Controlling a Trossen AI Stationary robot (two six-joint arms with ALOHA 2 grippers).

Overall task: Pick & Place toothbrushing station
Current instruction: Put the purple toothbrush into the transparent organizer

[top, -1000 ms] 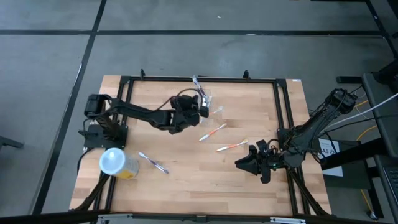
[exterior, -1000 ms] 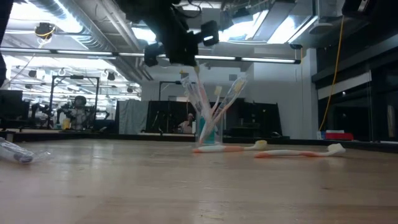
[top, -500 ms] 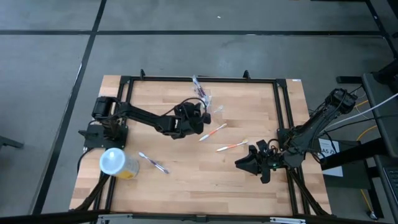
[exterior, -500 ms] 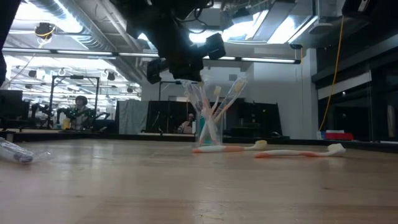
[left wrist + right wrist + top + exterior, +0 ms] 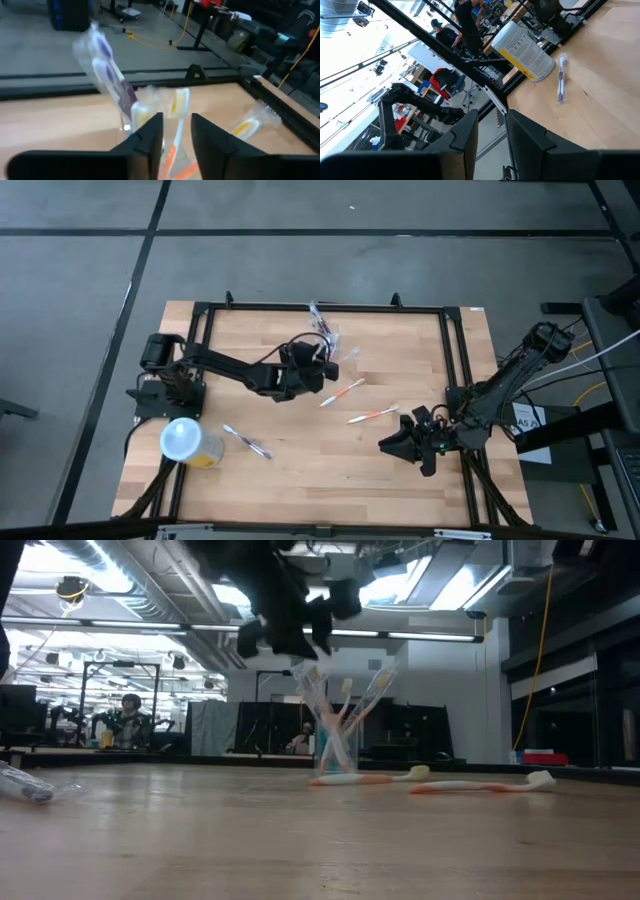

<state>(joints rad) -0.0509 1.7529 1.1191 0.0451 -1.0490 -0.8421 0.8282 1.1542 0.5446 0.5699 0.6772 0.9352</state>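
Note:
The toothbrushing station, a small clear cup [image 5: 335,755] [image 5: 335,348], stands upright on its base on the far middle of the table. Several toothbrushes lean inside it. One is a purple wrapped brush [image 5: 107,75], another an orange-handled brush [image 5: 177,107]. My left gripper [image 5: 314,365] [image 5: 300,635] [image 5: 176,122] hovers at the brush tops, open. Its fingers stand on either side of the orange brush's stem. My right gripper [image 5: 385,445] [image 5: 490,120] waits open near the table's right edge, with nothing between its fingers.
Two orange-and-white toothbrushes [image 5: 341,393] [image 5: 372,415] lie flat on the table right of centre. A wrapped brush [image 5: 247,442] lies near the front left. Beside it is a yellow tub with a pale round lid [image 5: 185,442]. A black frame [image 5: 320,308] borders the table.
My left gripper has sunk a little over the cup and shifted slightly toward the table's near edge. In the low view its fingers were together on a wrapped brush's top and now stand apart. That brush leans in the cup.

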